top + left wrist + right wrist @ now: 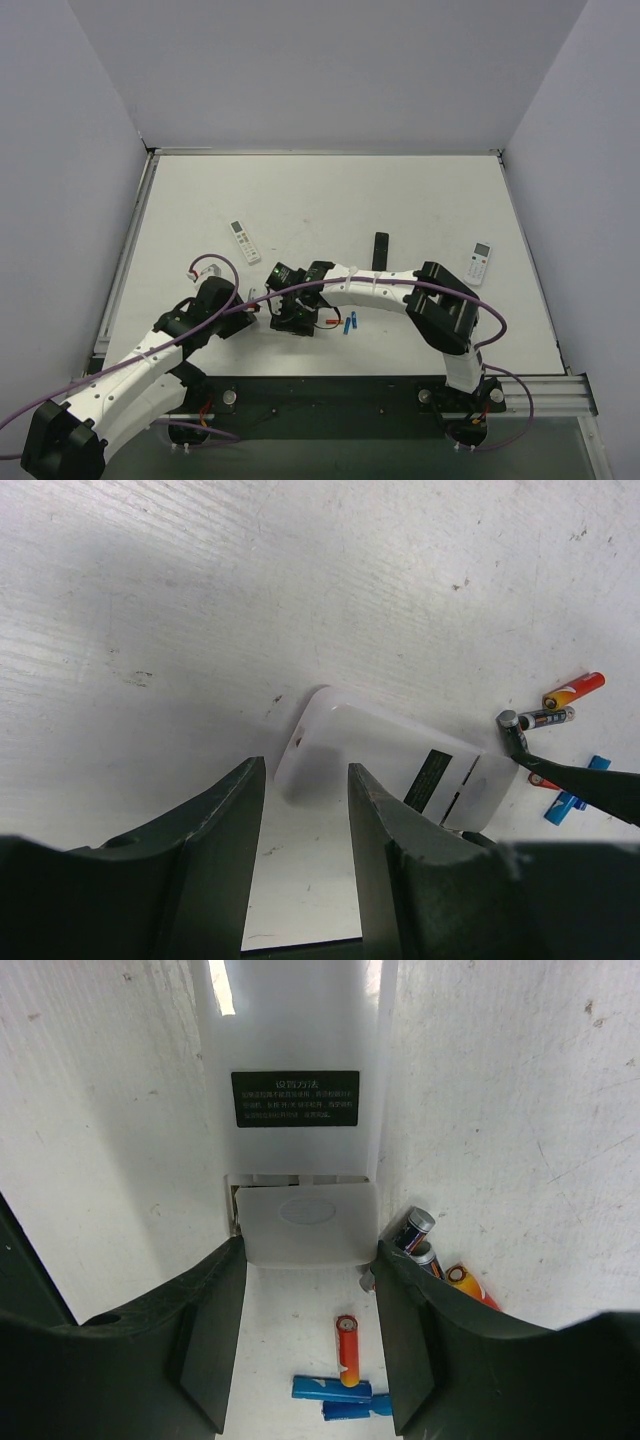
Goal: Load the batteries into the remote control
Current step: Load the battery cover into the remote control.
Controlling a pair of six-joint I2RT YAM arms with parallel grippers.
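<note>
The remote control (365, 750) lies white back up with its dark label (295, 1098) showing. Its battery cover (308, 1222) is slid partly off. My right gripper (310, 1252) is shut on the cover's two sides; in the top view (298, 320) it hides the remote. My left gripper (305, 770) is open and empty, its fingertips just short of the remote's other end. Loose batteries lie beside the cover: an orange-red one (346, 1350), blue ones (332, 1390), dark grey ones (412, 1230) and an orange one (468, 1282). Some show in the top view (347, 322).
A slim white remote (243, 240) lies at the back left. Another white remote (478, 262) lies at the right. A black bar (380, 249) lies behind the right arm. White walls enclose the table (330, 190).
</note>
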